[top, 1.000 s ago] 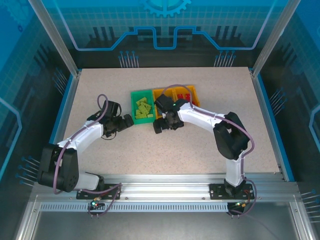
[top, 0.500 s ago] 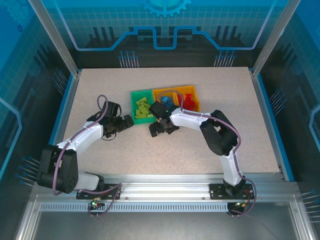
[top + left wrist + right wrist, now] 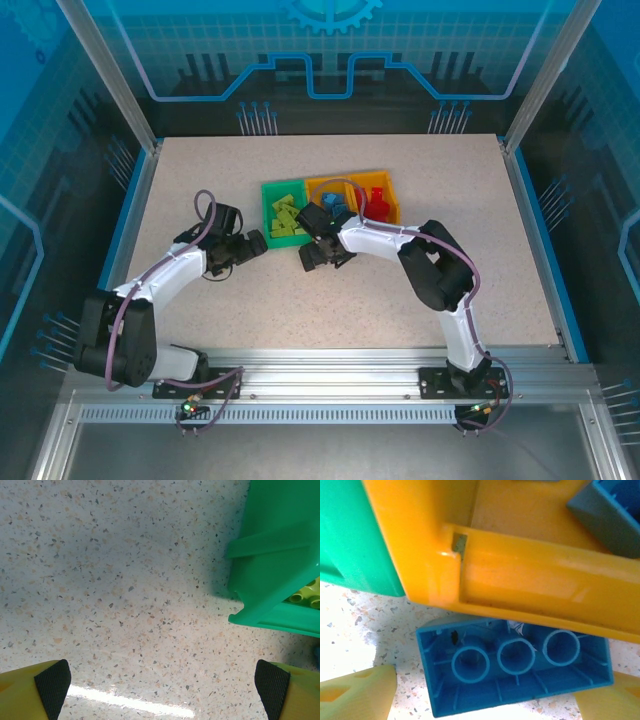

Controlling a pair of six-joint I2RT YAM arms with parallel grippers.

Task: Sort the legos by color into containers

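Blue brick (image 3: pixel 515 675) upside down on counter (image 3: pixel 350 625), lower centre of right wrist view, against orange bin (image 3: pixel 535 590). Right fingers (image 3: pixel 360 692) spread astride it, unclamped; left fingers (image 3: pixel 30 690) spread, empty. Likely light, rigid, slick: pinch end walls.

Left arm (image 3: pixel 165 272) and right arm (image 3: pixel 385 238): white link shells, black joint housings. A thin purple-grey cable (image 3: pixel 205 191) loops off each arm near the wrist. Black bases (image 3: pixel 455 381) sit at 6 o'clock in the top view, on a silver rail (image 3: pixel 330 385). Small boards (image 3: pixel 190 410) with red and green lights hang under them. Left end effector (image 3: pixel 162 687): yellow fingers (image 3: pixel 20 695), black pads (image 3: pixel 52 684) on the inner faces. Right end effector (image 3: pixel 490 695): same yellow fingers (image 3: pixel 360 692), wedge-shaped tips.
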